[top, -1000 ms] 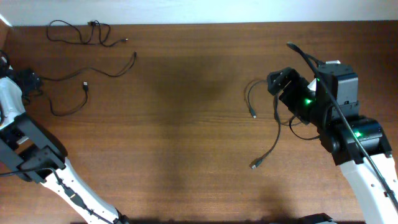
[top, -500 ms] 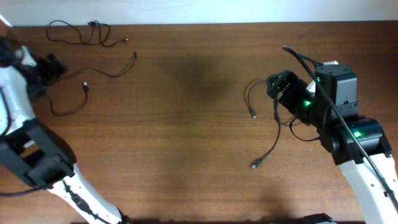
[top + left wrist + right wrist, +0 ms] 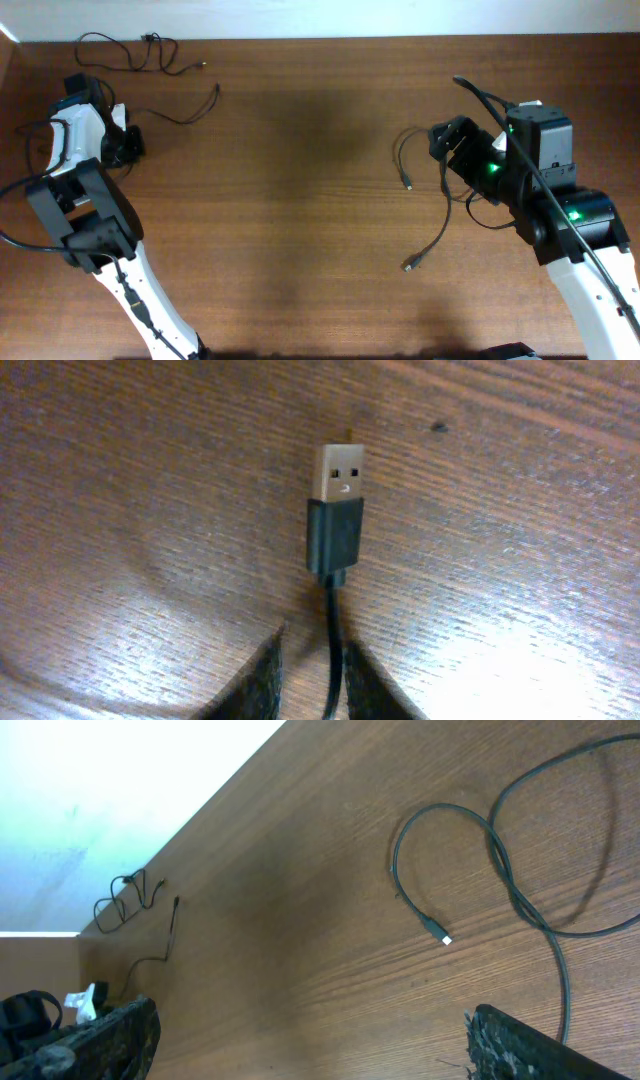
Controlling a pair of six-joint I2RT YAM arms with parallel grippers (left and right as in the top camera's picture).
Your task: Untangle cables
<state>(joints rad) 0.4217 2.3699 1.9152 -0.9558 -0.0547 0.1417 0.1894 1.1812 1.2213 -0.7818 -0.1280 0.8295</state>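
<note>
1. Cables (image 3: 181,122): three thin, black, limp cords lie on the table (image 3: 300,200), a brown wood-grain top with a dull sheen.
2. The left end effector (image 3: 315,660) has its two dark fingers (image 3: 255,685) drawn together on the gripped cable (image 3: 332,610). There is one finger on each side of the round cord, just behind its plug.
3. The USB plug (image 3: 340,470) sits just ahead of those fingertips and points away from them. It is a flat rectangular metal shell with two small square holes in its face, set in a squared matte black housing. It lies flat on the wood.
4. Seen from overhead, the rest of the gripped cable trails away from the left end effector in a shallow curve.
5. The coiled cable (image 3: 150,40) is a loose scribble of small loops beyond the left end effector, near it but apart, by the table's far edge.
6. The right end effector (image 3: 310,1015) stands wide apart. Its rough, black pads (image 3: 100,1035) show at the two lower corners of its wrist view, with only bare wood between them.
7. The looped cable (image 3: 445,210) lies ahead of the right end effector, clear of both pads. It forms a rounded loop that crosses over itself and ends in a small plug (image 3: 441,935) with a pale tip. A long tail sweeps off to one side.
</note>
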